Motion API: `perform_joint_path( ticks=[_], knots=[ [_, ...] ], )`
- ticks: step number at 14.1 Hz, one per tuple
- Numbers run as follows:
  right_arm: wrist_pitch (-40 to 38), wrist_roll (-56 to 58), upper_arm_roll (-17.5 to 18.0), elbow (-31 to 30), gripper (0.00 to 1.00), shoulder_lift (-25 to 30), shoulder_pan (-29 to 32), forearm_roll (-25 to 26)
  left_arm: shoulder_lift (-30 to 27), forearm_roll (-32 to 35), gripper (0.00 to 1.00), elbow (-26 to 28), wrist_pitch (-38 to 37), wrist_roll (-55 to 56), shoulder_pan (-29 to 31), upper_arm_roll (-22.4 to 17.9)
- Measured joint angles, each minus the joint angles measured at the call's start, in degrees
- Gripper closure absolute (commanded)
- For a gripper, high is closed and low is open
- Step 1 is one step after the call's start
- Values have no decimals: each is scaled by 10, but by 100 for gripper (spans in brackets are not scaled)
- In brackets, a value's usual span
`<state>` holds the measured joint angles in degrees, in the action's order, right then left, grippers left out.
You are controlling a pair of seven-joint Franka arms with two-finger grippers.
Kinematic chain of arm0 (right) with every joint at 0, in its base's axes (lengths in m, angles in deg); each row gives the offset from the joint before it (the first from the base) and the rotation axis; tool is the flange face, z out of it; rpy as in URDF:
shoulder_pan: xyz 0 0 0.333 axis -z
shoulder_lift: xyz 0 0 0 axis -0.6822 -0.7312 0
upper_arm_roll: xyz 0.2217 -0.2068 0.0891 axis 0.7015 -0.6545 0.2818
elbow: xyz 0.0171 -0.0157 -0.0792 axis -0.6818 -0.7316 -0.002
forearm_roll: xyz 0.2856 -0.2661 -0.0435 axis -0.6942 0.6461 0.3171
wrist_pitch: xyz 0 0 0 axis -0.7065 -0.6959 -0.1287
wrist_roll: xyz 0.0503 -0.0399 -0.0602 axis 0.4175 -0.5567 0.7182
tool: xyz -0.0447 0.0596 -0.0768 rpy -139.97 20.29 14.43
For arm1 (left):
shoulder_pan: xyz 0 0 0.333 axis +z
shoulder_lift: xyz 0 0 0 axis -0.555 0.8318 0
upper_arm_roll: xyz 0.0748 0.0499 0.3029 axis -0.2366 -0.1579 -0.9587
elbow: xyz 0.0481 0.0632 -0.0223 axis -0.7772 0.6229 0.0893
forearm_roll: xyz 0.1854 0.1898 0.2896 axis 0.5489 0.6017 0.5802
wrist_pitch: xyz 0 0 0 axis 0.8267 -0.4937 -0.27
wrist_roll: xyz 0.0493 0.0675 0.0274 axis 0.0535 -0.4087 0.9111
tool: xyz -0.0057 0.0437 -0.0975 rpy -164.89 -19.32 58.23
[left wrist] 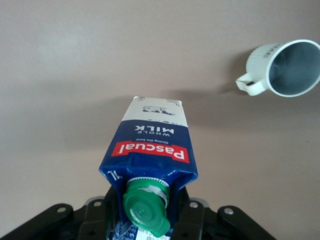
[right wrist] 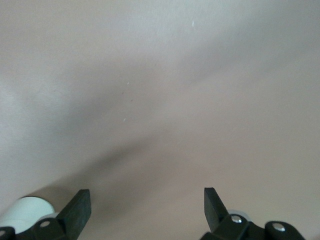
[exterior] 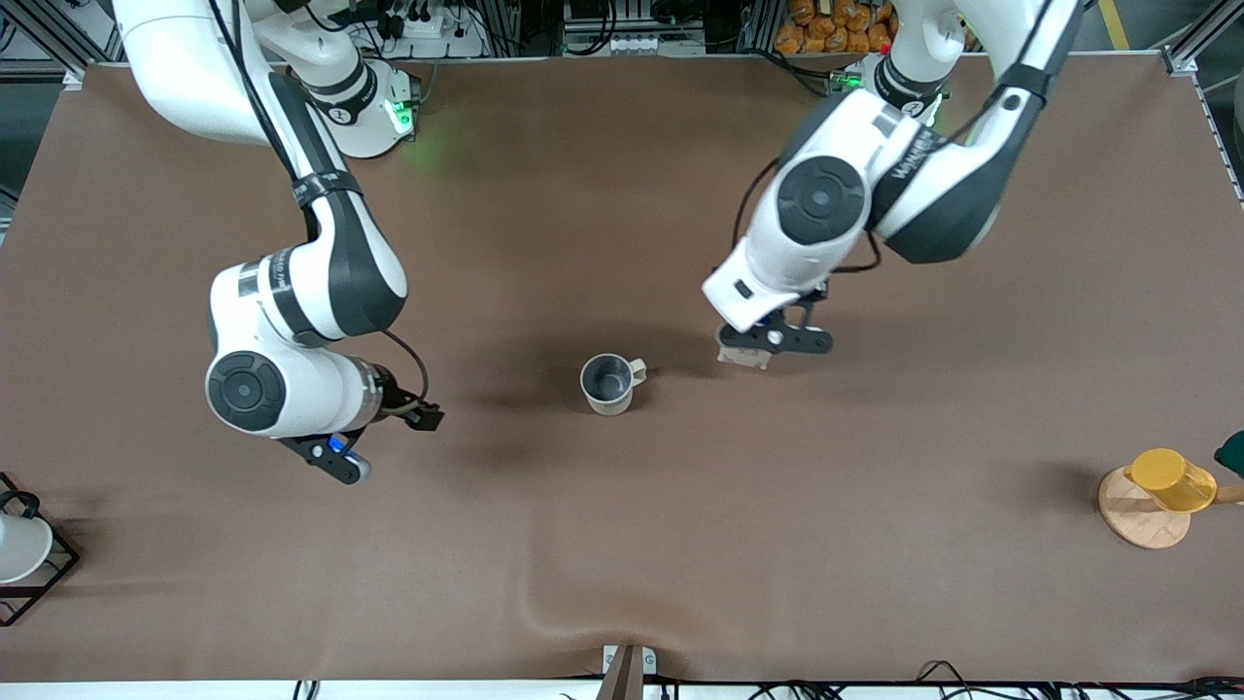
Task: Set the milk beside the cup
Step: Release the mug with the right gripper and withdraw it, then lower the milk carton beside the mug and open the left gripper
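Left gripper (exterior: 750, 342) has the milk (left wrist: 152, 145) clamped, right beside the cup (exterior: 610, 383)

So the left arm's fingers are squeezed tight on the carton's top end, by the green cap (left wrist: 146, 212), and the carton sits low over the brown table (exterior: 622, 544), toward the left arm's end from the cup, close but not touching. From the left wrist view the cup handle points toward the carton. Can't tell if the carton base is actually down on the table. The right gripper (exterior: 384, 442) moves over bare table toward the right arm's end, jaws spread wide, holding nothing. Also around: 1 yellow cup (exterior: 1172, 479) on a wooden disc (exterior: 1139, 515) at the left arm's end, and 1 white cup in a black wire frame (exterior: 24, 554) at the right arm's end.
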<state>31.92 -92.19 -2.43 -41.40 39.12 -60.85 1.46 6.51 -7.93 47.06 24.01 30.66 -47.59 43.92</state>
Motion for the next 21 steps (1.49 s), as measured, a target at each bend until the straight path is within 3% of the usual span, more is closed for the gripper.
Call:
perform_joint_path(
  ticks=[4,12,16,21],
  knots=[
    [-13,87,-1,0,0,6,37,7,12,0,55,-7,0,49,-45,3],
    [-26,346,-4,1,0,26,174,9,70,-1,55,-70,4,137,-120,3],
    [-46,356,-2,-2,0,86,184,10,99,-1,55,-98,13,144,-138,2],
    [-40,377,-2,-67,0,167,188,47,135,-1,56,-113,54,146,-141,-3]
  ],
)
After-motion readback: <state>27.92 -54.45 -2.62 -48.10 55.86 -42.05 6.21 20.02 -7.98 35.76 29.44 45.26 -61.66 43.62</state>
